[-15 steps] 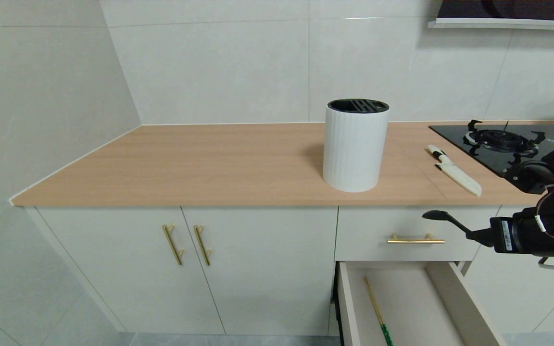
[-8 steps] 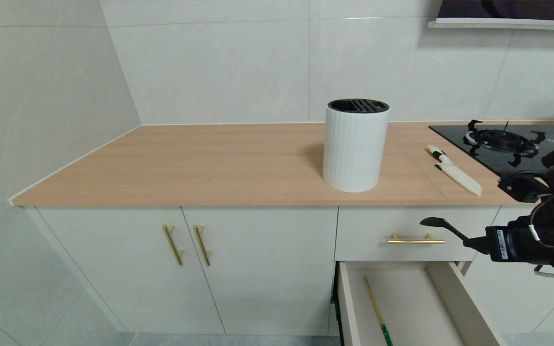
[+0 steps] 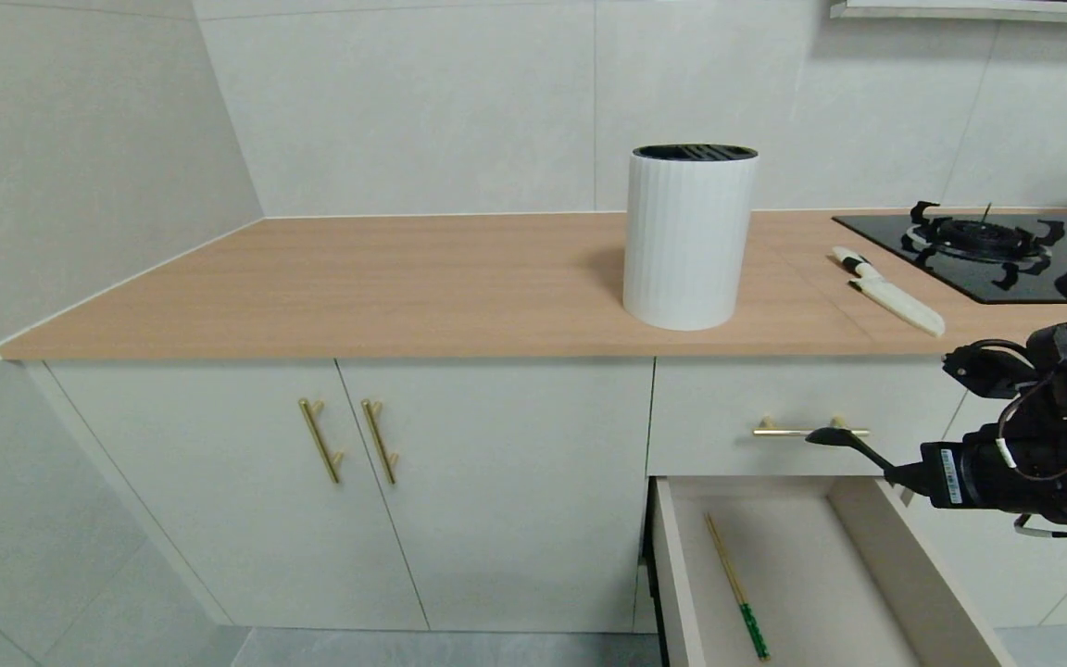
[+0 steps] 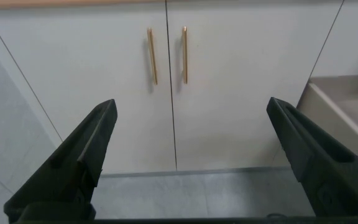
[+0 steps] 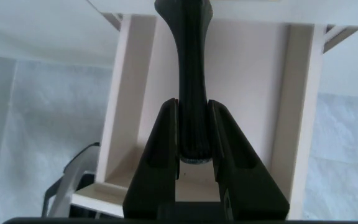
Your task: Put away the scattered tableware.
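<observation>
Saw a wooden counter [image 3: 404, 287] over pale doors [image 3: 357, 491], and an open drawer [image 3: 672, 574] lower at the right. Noted a white holder [image 3: 686, 241] upright on the counter, a hob [image 3: 978, 255] at the far right, and between them a knife [image 3: 890, 292] lying flat, apart from both. Found chopsticks [image 3: 735, 588] lying in the drawer near its left wall. Found the right gripper [image 3: 899, 474] clenched on the handle of a black spoon [image 3: 844, 440], held over the drawer. Found the left gripper [image 4: 190, 109] spread wide, holding nothing, facing the doors.
</observation>
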`<state>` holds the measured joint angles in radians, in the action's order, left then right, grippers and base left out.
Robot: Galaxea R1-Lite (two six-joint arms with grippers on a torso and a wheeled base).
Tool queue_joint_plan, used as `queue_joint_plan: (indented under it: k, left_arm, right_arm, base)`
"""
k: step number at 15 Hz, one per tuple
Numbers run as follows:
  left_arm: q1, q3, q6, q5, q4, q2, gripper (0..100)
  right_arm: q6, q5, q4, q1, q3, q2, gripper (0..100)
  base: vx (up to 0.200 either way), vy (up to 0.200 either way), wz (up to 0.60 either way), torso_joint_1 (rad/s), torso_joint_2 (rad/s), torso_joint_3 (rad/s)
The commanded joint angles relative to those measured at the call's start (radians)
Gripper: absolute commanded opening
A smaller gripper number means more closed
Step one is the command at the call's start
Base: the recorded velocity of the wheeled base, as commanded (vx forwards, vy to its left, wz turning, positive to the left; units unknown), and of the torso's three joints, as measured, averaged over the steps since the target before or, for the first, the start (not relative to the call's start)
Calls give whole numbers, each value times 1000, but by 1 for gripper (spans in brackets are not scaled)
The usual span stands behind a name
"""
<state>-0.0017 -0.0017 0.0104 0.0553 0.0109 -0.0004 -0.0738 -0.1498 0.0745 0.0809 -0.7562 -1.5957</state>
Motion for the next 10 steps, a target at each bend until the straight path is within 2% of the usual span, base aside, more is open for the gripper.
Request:
queue_joint_plan:
  k: [1, 10]
  left_arm:
    - [0, 0, 0, 0, 0, 0, 100]
    - [0, 0, 0, 0, 0, 0, 100]
  right_arm:
    - [2, -1, 1, 0, 0, -18, 0]
    - [2, 9, 1, 0, -2, -52, 0]
  base:
    - [0, 0, 0, -183, 481, 290]
    - [0, 0, 0, -137, 438, 295]
